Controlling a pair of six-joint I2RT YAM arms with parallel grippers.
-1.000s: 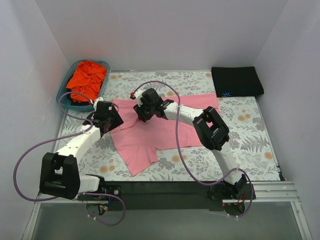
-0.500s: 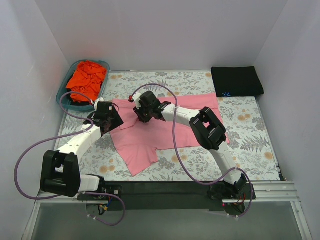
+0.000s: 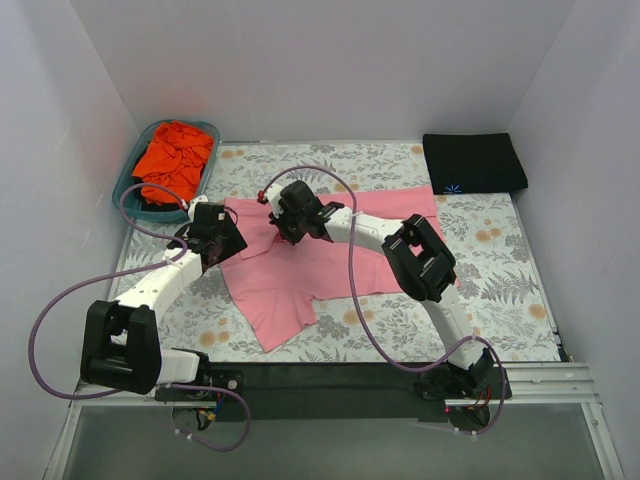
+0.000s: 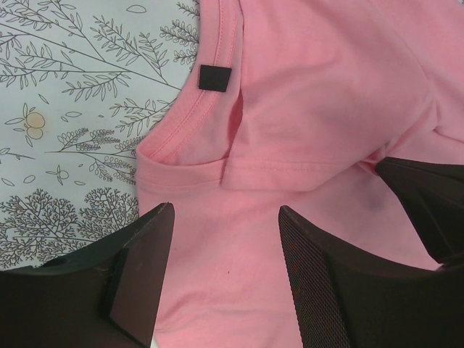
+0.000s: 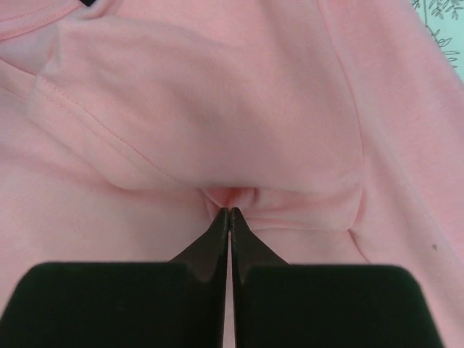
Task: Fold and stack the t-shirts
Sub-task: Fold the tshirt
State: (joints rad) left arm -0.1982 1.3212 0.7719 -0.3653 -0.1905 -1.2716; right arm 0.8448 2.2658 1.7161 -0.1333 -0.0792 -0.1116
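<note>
The light pink t-shirt (image 3: pixel 320 265) lies spread and rumpled on the floral table cover. My left gripper (image 3: pixel 222 250) is open just above its left edge near the collar (image 4: pixel 210 109), pink cloth between the fingers (image 4: pixel 312 275). My right gripper (image 3: pixel 285 235) is shut on a pinch of the pink t-shirt (image 5: pixel 232 199) near the collar area. The black t-shirt with a small blue logo (image 3: pixel 474 163) lies folded at the back right. The orange-red t-shirt (image 3: pixel 174 160) sits crumpled in the teal basket.
The teal basket (image 3: pixel 128 180) stands at the back left corner. White walls close in the left, back and right. The floral cover (image 3: pixel 500 280) shows to the right of the pink shirt. Purple cables loop beside both arms.
My right gripper has shifted slightly on the pink cloth near the collar. The left arm has barely moved.
</note>
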